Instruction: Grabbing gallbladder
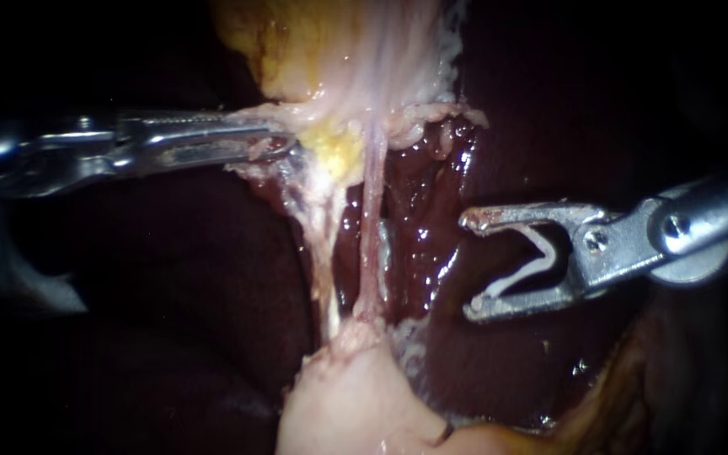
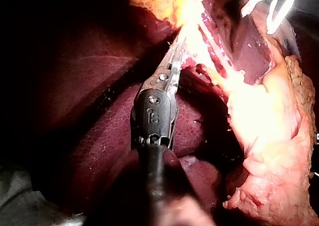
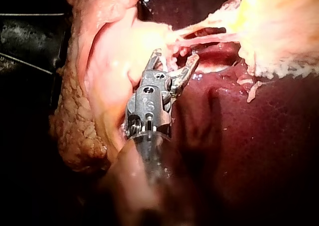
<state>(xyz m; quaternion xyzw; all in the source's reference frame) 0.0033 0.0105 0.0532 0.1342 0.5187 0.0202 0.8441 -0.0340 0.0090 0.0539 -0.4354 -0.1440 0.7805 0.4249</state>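
Grips, with the jaws of the slim metal left instrument (image 1: 275, 145), the stringy lower edge of the pale, yellow-flecked gallbladder (image 1: 355, 50), high in the endoscope view. Below it, a thin pink tube (image 1: 371, 219) drawn taut over wet, dark-red liver (image 1: 431, 219). Carries, between the wide-spread jaws of the silver right instrument (image 1: 468, 267), a white V-shaped clip (image 1: 507, 285), touched from both sides; near the tube, clear of it.

— Where does the light fall?
— Endoscope view: on the middle only; the edges go black. Wet glints spark on the liver (image 1: 419, 244).
— And the wrist views?
— Harsher: the pale tissue (image 2: 259, 111) burns out to a white glare, and the foreground lies in shadow
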